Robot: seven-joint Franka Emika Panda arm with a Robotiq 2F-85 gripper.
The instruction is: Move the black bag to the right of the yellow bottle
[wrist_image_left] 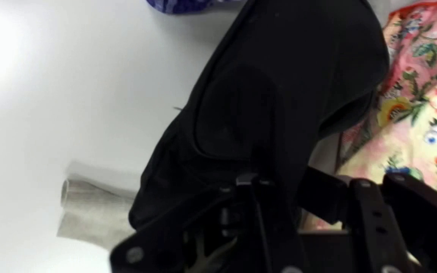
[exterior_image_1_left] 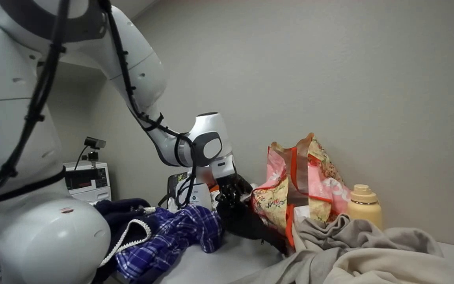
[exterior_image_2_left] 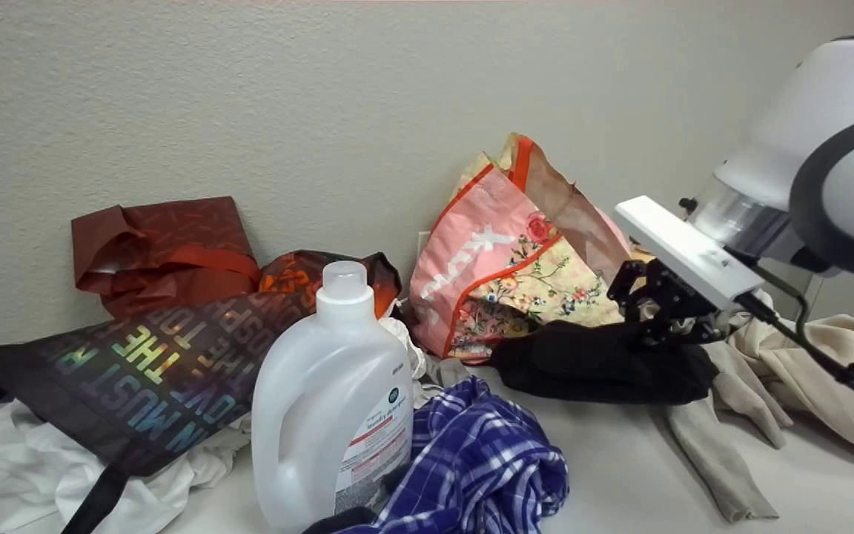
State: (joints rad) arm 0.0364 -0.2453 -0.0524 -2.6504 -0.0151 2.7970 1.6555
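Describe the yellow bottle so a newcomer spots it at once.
In an exterior view, find the big floral bag. Just right of it stands the bottle, its base hidden by grey cloth. Unlike them, it is plain yellow, cap included, with no pattern or folds.

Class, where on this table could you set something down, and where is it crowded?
The freest patch is the white tabletop between the blue plaid cloth, the black bag and the grey cloth. Crowded: around the detergent bottle, and toward the wall, where the floral bag stands behind the black bag.
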